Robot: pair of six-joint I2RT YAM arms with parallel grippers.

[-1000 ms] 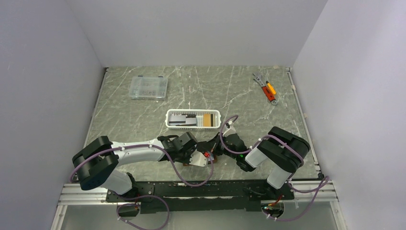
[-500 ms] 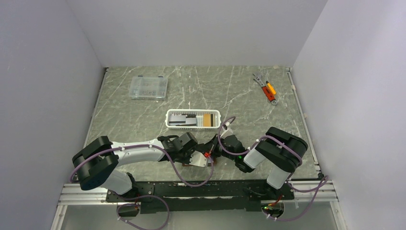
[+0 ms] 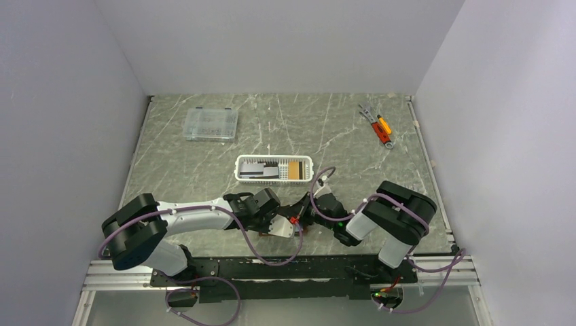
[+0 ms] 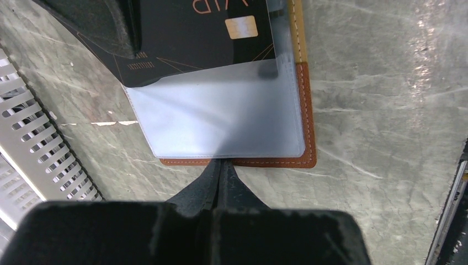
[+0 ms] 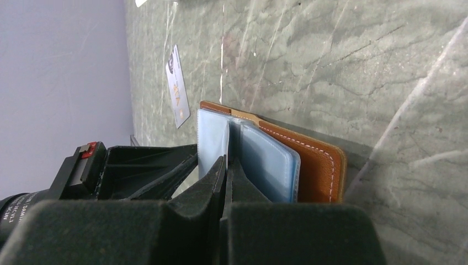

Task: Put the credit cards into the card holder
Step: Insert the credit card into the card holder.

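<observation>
Our left fingers (image 4: pixel 218 172), shut empty, pin the holder (image 4: pixel 307 110); our right fingers (image 5: pixel 221 172), clamped on the card (image 4: pixel 182 44), may jam it against the sleeve (image 4: pixel 221 118).

The card holder (image 4: pixel 306 110) is stitched brown leather with frosted, faintly shiny plastic sleeves (image 4: pixel 221 118). The black credit card (image 4: pixel 193 38) looks glossy, and the worktop (image 4: pixel 386 83) is smooth veined stone.

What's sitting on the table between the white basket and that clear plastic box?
Nothing; the top view shows only bare table between the basket and the box.
</observation>
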